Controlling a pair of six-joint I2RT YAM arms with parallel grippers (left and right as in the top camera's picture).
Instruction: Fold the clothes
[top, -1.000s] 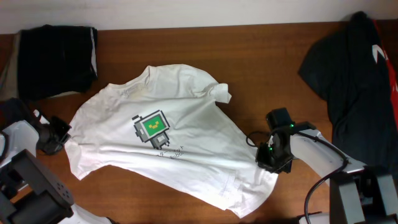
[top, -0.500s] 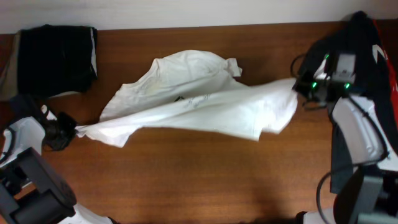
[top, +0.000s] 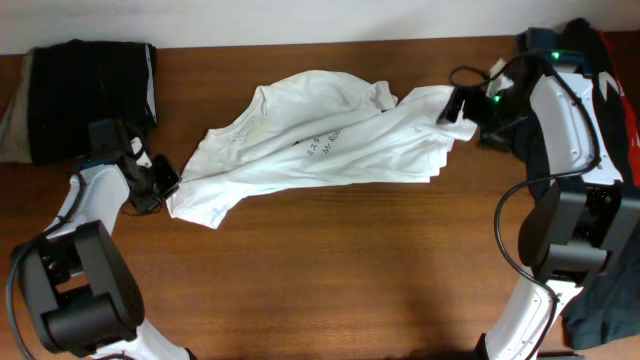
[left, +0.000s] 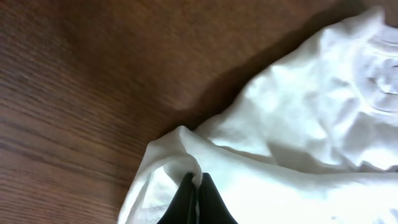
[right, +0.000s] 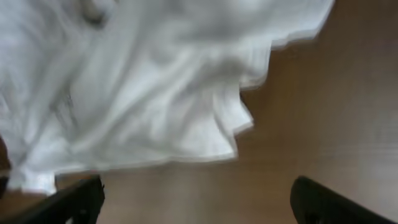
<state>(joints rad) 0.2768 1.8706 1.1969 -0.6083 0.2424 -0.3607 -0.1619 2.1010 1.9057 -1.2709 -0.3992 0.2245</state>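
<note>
Brown wood table (top: 330, 280), pale wall strip along the far edge. White T-shirt (top: 320, 140) bunched mid-table, spanning from one set of fingers to the other, not yet flat, no fold made.

Left gripper (top: 162, 185) clamped narrow on a fold of the shirt's edge; wrist view shows the left gripper (left: 196, 198) with thin cloth pinched between both dark fingers. Right gripper (top: 462, 108) spread wide, nothing between the fingers; wrist view shows the right gripper (right: 196, 193) over bare wood, with the pleated cloth edge just beyond the tips.

Risks, as judgement:
- Only one end held, on a small pinch of thin cloth: a hard pull could slip it out or drag the whole heap.
- Edge ahead of the right fingers stacked in several pleats: closing there could catch too many layers, or just one, and skew the spread.
- Black garment (top: 620, 120) close behind the right fingers: a wide swing could snag it. Folded bundle (top: 90, 95) likewise near the left fingers.

Long axis diagonal: from the left fingers up and across to the right fingertips. Lettering (top: 322, 145) on a mid crease, tilted. Collar direction: cannot tell.
</note>
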